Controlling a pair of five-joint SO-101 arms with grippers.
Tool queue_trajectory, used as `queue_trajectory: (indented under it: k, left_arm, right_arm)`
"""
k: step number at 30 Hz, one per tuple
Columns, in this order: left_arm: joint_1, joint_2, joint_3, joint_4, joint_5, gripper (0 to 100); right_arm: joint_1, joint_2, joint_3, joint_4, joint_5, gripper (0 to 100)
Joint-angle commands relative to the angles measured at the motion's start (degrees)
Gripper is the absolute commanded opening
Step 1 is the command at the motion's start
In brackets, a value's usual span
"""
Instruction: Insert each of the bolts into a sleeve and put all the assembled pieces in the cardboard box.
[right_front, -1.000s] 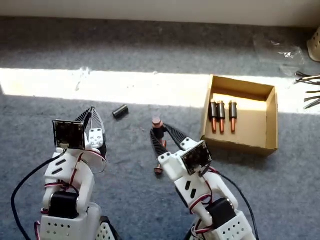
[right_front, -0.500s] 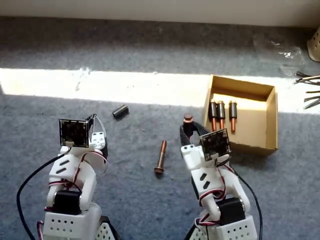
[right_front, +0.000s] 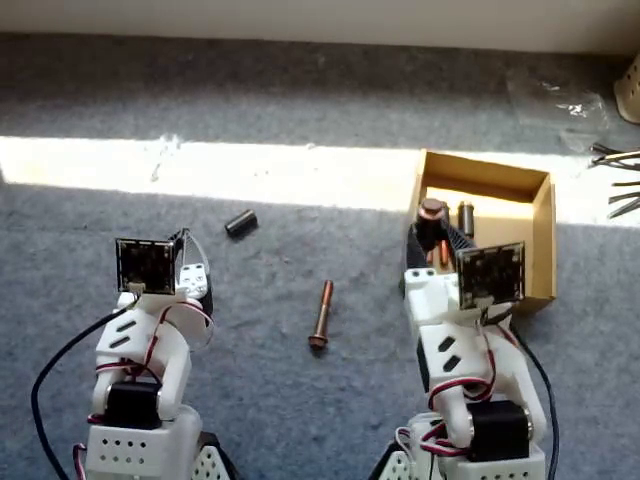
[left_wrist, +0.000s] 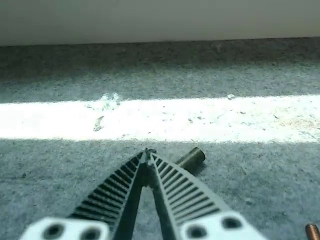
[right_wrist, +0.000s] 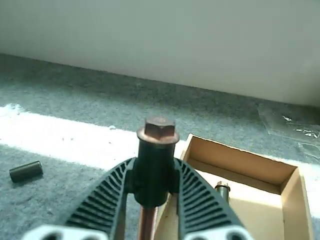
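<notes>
While the right gripper (right_wrist: 152, 176) pinched the assembled bolt and sleeve (right_wrist: 158, 142) upright by its sleeve at the left edge of the cardboard box (right_front: 486, 172), the left gripper (left_wrist: 148, 156) sat pressed together, empty, near the loose sleeve (left_wrist: 192, 157). One bare bolt (right_front: 322, 312) lay on the carpet (right_front: 260, 385) between the arms. Judged light, rigid, smooth metal (liable to roll); take it mid-shank.

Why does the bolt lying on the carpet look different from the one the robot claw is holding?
The loose bolt is bare; the held bolt wears a dark sleeve. The loose bolt lies flat on the carpet; the held bolt stands upright, head up, pinched in the right gripper. The loose bolt sits between the arms; the held bolt is by the cardboard box. Both are copper-coloured.
</notes>
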Motion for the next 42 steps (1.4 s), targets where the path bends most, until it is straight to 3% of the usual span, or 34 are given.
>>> queue_trajectory:
  k: [1, 6, 11, 21, 28, 34, 42]
  left_arm:
    - [-6.29, -0.75, -0.57, 0.18, 0.09, 1]
    - [-11.12, -0.75, -0.40, 0.62, 0.18, 1]
    - [-11.56, -0.84, -1.10, 5.19, 0.18, 1]
    - [-11.30, -0.84, -0.48, 5.36, 0.00, 1]
    - [-11.47, -0.75, -0.40, 5.36, -0.09, 1]
    - [-11.47, -0.75, -0.40, 5.36, -0.09, 1]
    - [-11.47, -0.75, -0.04, 5.36, -0.09, 1]
  right_arm:
    - [4.09, 12.79, -9.54, -0.04, 0.53, 0.4]
    - [7.78, 28.79, -16.13, -0.31, 0.62, 0.5]
    - [10.42, 39.25, -21.76, -0.31, 0.62, 0.5]
    - [11.56, 53.14, -26.68, -0.40, 0.62, 0.5]
    - [18.24, 64.66, -27.56, -7.96, 0.62, 0.5]
    - [20.53, 73.63, -27.74, -14.11, 10.20, 0.5]
    - [22.73, 79.78, -31.34, -17.98, 10.64, 0.5]
